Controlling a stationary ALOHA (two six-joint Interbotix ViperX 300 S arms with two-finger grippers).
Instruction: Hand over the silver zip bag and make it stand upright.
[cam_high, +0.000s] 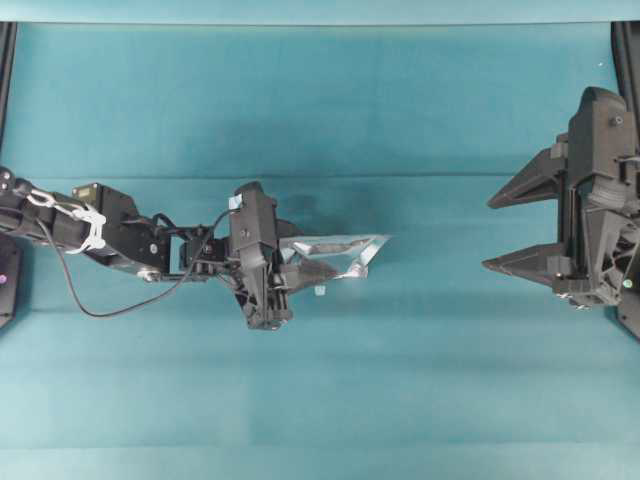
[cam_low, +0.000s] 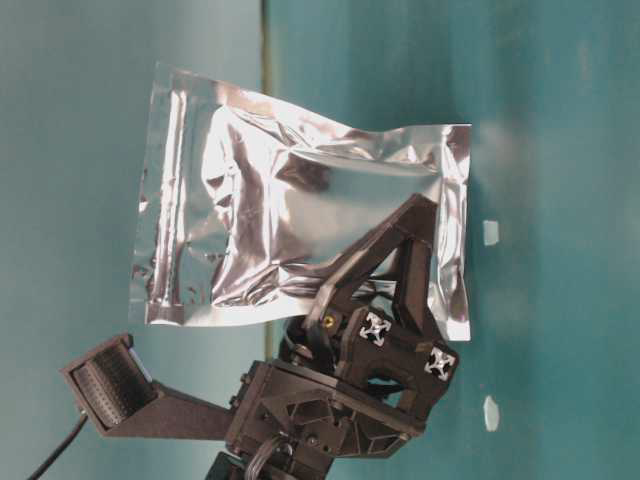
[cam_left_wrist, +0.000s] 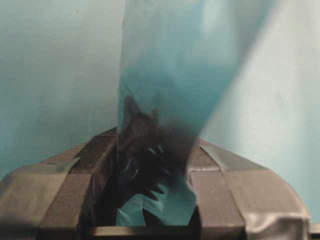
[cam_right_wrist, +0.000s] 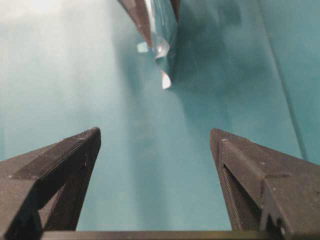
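My left gripper (cam_high: 300, 268) sits left of table (cam_high: 320, 120) centre, jaws clamped on the bag (cam_high: 338, 255). Bag sticks out rightward from my fingers, seen edge-on, crinkled silver w/ darker middle, standing on the teal surface. A black cable (cam_high: 110, 305) loops under my left arm, just left of the bag. My right gripper (cam_high: 525, 228) is well apart, far right of the bag, jaws spread wide, nothing btwn them, tips pointing toward the bag.

Teal cloth tabletop (cam_high: 320, 100) (faintly creased), evenly lit, soft shadows.
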